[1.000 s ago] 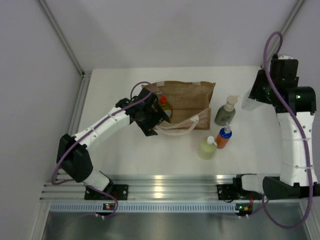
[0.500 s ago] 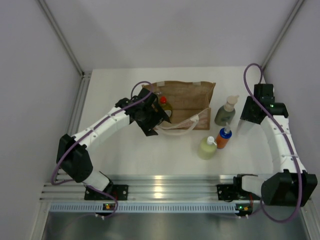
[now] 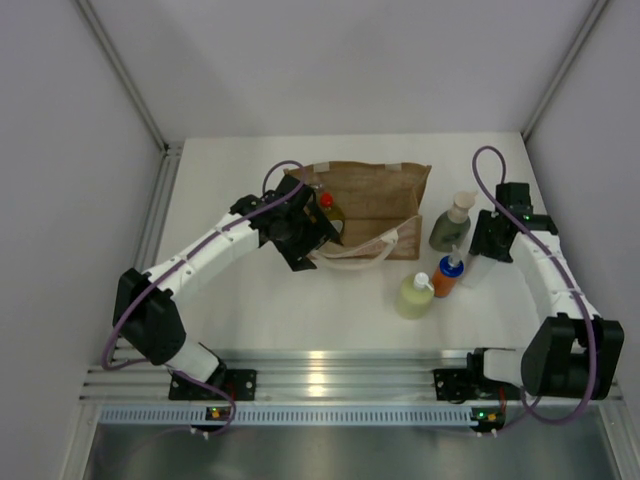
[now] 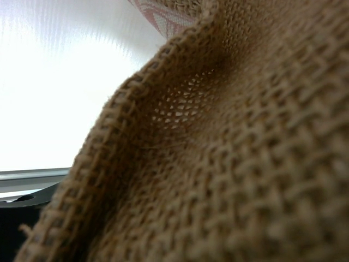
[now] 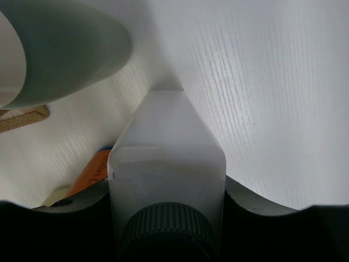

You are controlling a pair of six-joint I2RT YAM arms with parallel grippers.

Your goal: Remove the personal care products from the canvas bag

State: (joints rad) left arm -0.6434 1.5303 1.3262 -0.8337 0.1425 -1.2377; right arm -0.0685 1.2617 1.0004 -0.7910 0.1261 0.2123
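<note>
Silvery tube [image 5: 166,158] hangs clamped in the right jaws just right of the orange bottle [image 3: 447,276]. Its long axis runs from the dark cap at the jaws to the flat end aimed at the table [image 3: 250,300]. Left jaws press into the canvas bag [image 3: 375,195] left of that bottle; they are open.

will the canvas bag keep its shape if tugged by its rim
Probably not: the canvas bag is loose open weave, and its rim buckles in the left wrist view, so it would likely fold. It looks light and may slide on the smooth table rather than stay put.
</note>
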